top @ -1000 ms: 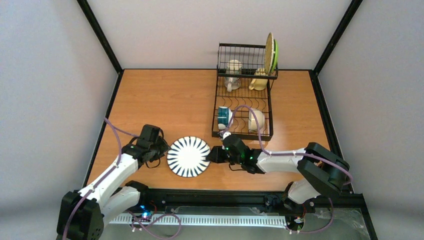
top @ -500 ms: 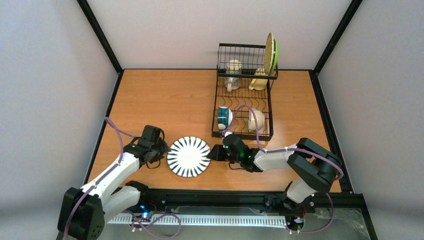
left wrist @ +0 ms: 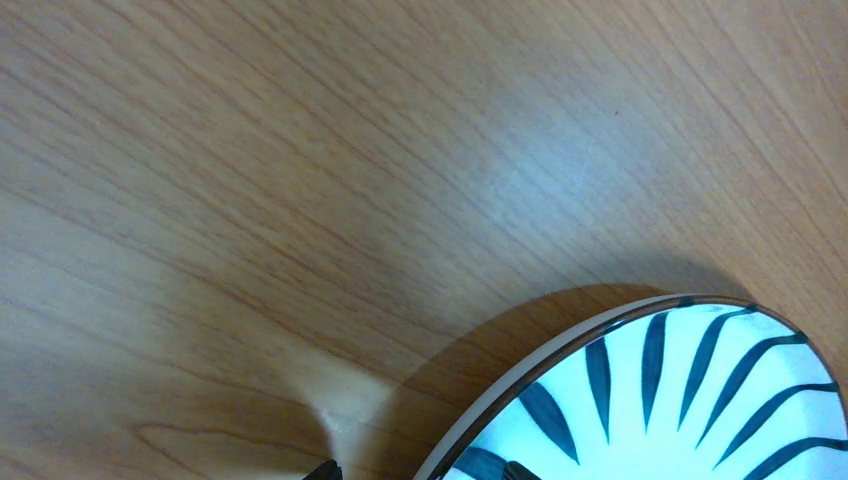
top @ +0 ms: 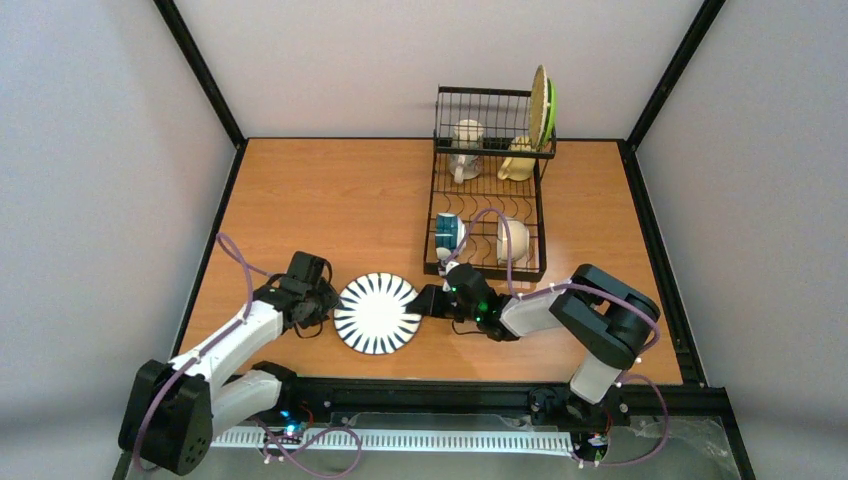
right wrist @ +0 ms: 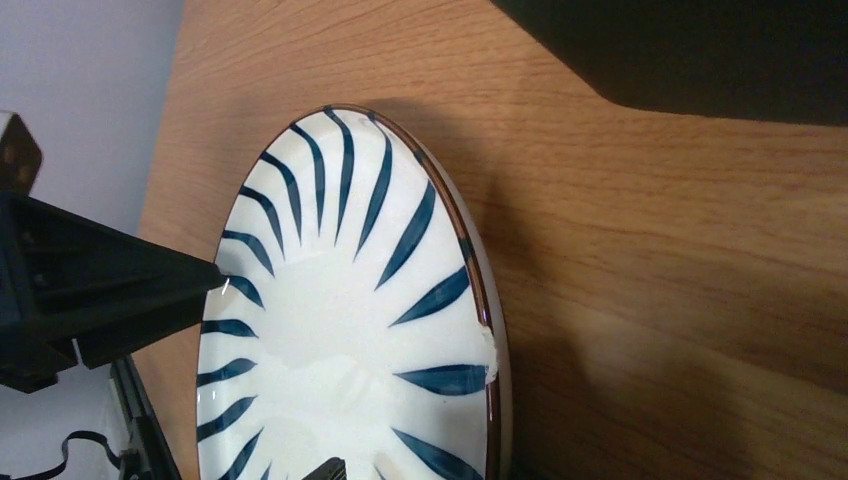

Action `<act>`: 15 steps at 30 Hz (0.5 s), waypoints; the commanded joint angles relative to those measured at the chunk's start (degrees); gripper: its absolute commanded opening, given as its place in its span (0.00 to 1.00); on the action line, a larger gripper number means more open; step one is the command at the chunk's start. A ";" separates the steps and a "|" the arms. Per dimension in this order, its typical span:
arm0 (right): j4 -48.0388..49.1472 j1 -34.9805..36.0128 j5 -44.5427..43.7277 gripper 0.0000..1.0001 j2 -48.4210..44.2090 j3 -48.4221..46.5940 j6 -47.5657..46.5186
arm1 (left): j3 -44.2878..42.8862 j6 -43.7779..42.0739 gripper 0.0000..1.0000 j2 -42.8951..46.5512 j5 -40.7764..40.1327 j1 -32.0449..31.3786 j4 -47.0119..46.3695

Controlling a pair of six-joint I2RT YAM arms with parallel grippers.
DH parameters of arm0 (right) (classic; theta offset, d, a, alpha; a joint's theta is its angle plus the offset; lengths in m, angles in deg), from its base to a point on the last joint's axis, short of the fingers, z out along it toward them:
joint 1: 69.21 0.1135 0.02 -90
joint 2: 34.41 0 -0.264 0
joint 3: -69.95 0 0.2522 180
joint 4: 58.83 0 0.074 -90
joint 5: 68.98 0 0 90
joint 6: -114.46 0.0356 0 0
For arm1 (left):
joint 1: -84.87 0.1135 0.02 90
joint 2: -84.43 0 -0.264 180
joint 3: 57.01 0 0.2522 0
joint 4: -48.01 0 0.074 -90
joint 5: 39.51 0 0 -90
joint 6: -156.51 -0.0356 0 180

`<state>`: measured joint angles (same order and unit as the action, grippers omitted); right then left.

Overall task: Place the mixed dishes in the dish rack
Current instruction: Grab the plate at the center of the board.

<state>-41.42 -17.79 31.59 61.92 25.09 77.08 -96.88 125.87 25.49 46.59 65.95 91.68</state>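
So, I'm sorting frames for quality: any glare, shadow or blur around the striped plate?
Left wrist: pale sheen on the table, soft shadow beside the striped plate. Right wrist: glossy highlights on the plate's centre, upper right corner dark and unfocused. Top external: even light, sharp.

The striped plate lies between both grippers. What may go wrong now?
1. The striped plate lies flat on the table, so the open left gripper and right gripper at its opposite edges may push it, not lift it.
2. The dish rack already holds a teal-banded cup and a bowl at its near end; the plate might knock them.
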 commanded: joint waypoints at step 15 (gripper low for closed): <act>3.54 0.00 3.69 0.82 5.18 0.95 3.02 | 2.80 -0.18 0.91 -2.67 3.17 -0.33 -5.28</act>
<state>-36.24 -18.08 32.88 64.57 25.11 78.15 -95.52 125.84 24.07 48.41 65.95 87.77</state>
